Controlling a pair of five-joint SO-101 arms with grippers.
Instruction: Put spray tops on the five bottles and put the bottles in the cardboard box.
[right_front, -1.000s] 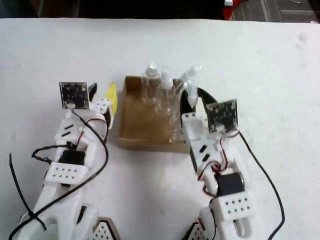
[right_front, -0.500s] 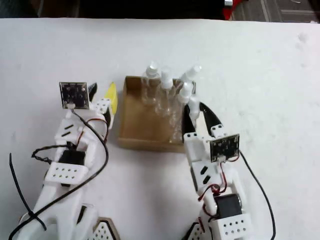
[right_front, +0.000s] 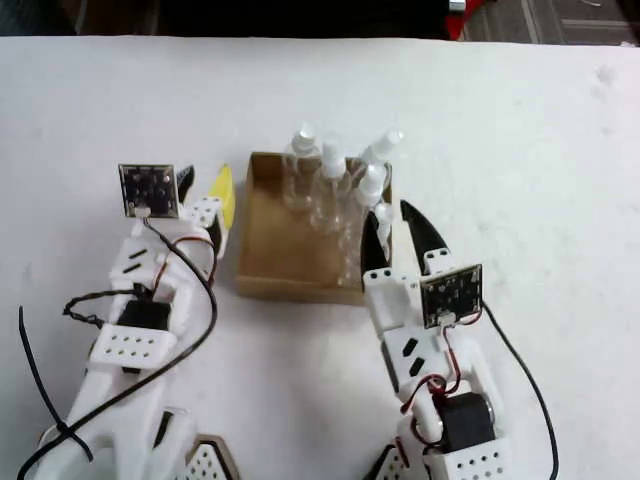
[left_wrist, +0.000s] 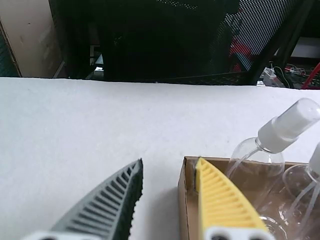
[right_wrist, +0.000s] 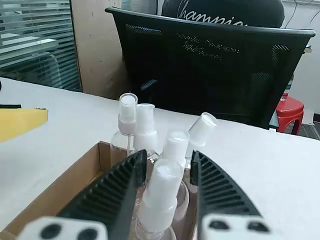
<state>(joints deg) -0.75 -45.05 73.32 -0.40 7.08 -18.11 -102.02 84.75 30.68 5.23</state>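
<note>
The right arm had drawn back toward its own base over the last second, away from the cardboard box (right_front: 300, 290), while the left arm had not moved. The right gripper (right_front: 387, 215) had let go: its jaws stood spread and empty, flanking the near right corner of the box, with the nearest bottle (right_wrist: 161, 187) showing between them in the right wrist view but apparently not clamped. The left gripper (right_front: 207, 178) was likewise open and held nothing, its yellow finger (left_wrist: 220, 200) lying at the box's left wall and its grey finger (left_wrist: 112, 205) over the bare desk (right_front: 520, 130). That retreat probably marked the release of the last bottle. Five bottles (right_front: 320, 190) stood clustered along the far and right side of the box, each wearing a white spray top, so the task looked all but finished, with only the arms left to clear away. Only the two bottles on the left of the cluster stood about upright, long axis near vertical and tops pointing up. The bottle (right_front: 385, 143) at the far right corner tipped outward, its top angled up and away over the right wall, and it might have needed a nudge to sit straight. Which way the nozzles faced could not be told.
</note>
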